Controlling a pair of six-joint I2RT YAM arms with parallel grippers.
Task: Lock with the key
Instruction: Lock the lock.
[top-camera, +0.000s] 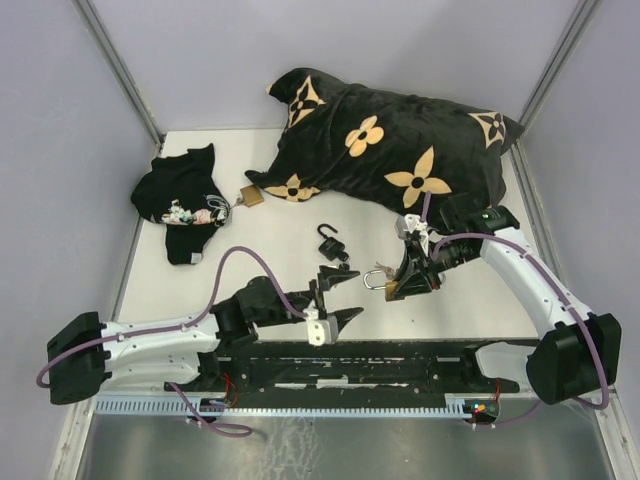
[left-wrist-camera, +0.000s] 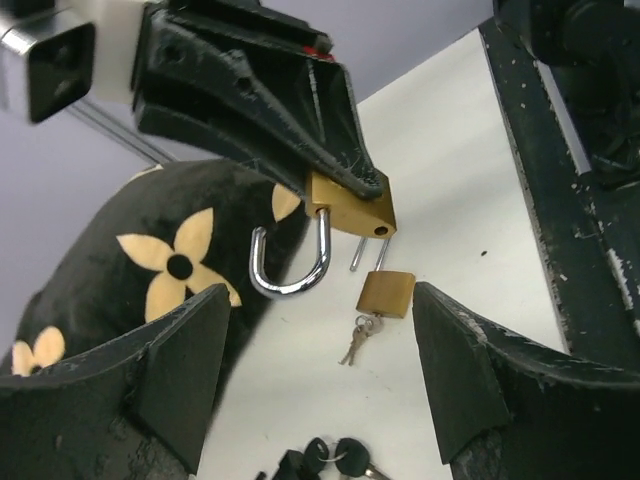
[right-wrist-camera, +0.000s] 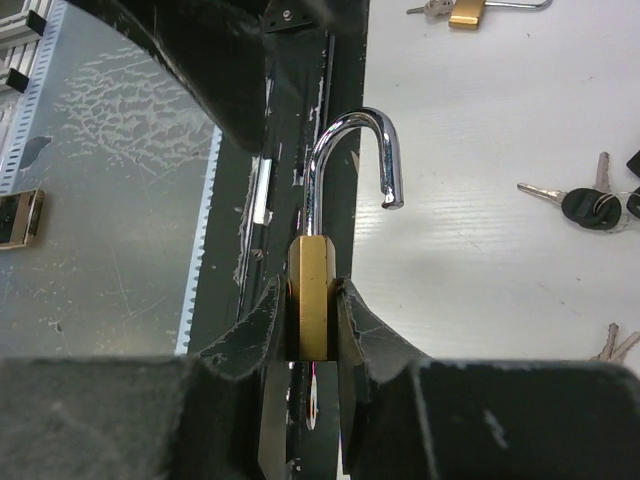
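Note:
My right gripper (top-camera: 405, 282) is shut on the body of a brass padlock (right-wrist-camera: 312, 300) and holds it with its silver shackle (right-wrist-camera: 350, 160) swung open. The same padlock shows in the left wrist view (left-wrist-camera: 350, 205), just beyond my left gripper (left-wrist-camera: 320, 380). My left gripper (top-camera: 338, 303) is open and empty, to the left of the held padlock. Black-headed keys (left-wrist-camera: 345, 455) lie on the table below it and also show in the right wrist view (right-wrist-camera: 595, 205). No key is in the held padlock as far as I can see.
A second brass padlock (left-wrist-camera: 385, 293) with small silver keys (left-wrist-camera: 358, 338) lies on the table. A black padlock (top-camera: 328, 240) lies mid-table. A black flowered pillow (top-camera: 390, 150) fills the back, and a black cloth (top-camera: 180, 205) lies at the left. The black base rail (top-camera: 350, 365) runs along the near edge.

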